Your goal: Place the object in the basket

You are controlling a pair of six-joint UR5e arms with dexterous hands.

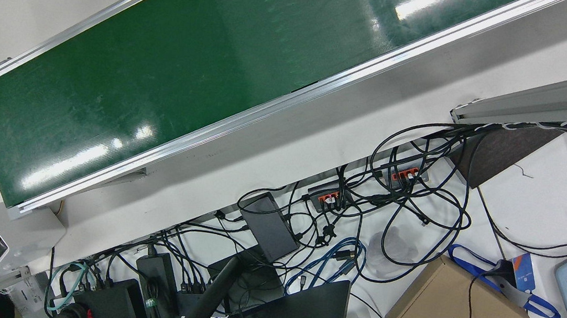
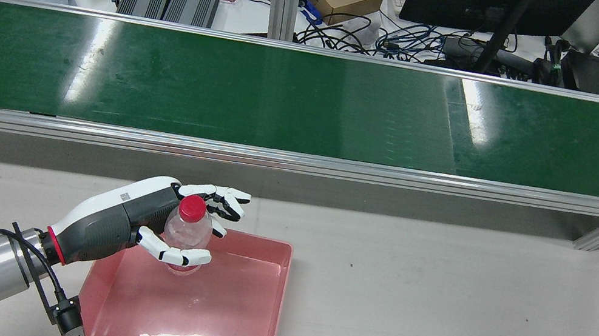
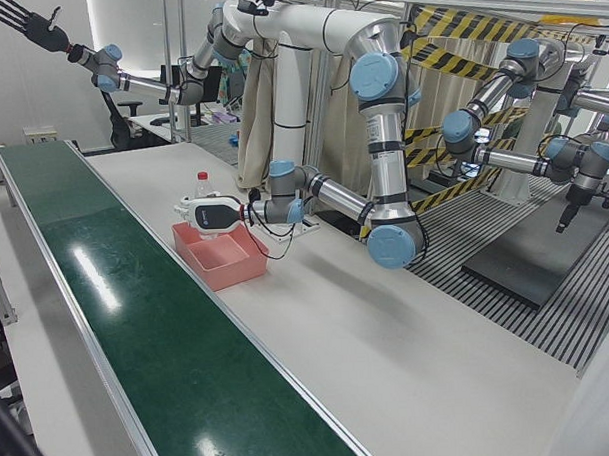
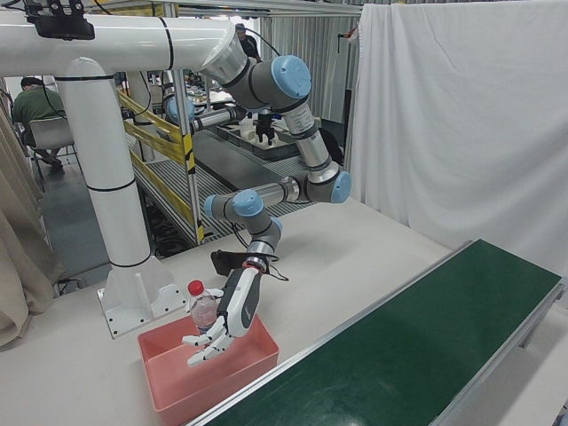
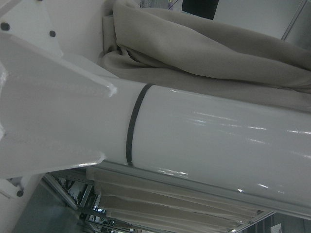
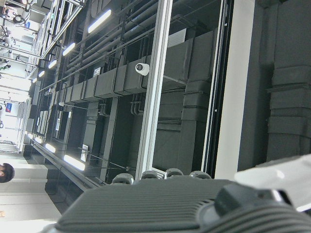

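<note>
Gripping a clear plastic bottle [image 2: 188,231] with a red cap, the left hand [image 2: 143,214] sat at the lower left of the rear view, its white-and-black fingers [image 2: 170,254] wrapped around the bottle's body and its upper fingers stretched past the cap. The bottle stood upright in that grasp, over the far edge of the pink basket [image 2: 250,307], which rested on the pale tabletop [image 2: 463,320] in the lower middle of that frame. Whether the bottle's base touched the basket floor could not be told. Across the upper half of the rear view ran the green conveyor belt [image 2: 311,102], bare and well apart from the basket.

In the right-front view the same hand [image 4: 229,321] appeared at the lower left, closed on the bottle [image 4: 202,308] above the basket [image 4: 248,359]; in the left-front view the hand [image 3: 212,213], bottle [image 3: 202,185] and basket [image 3: 236,268] sat left of centre beside the belt [image 3: 138,334].

The right hand [image 3: 22,23] showed at the upper left corner of the left-front view, raised high with its dark fingers spread apart and holding nothing
</note>
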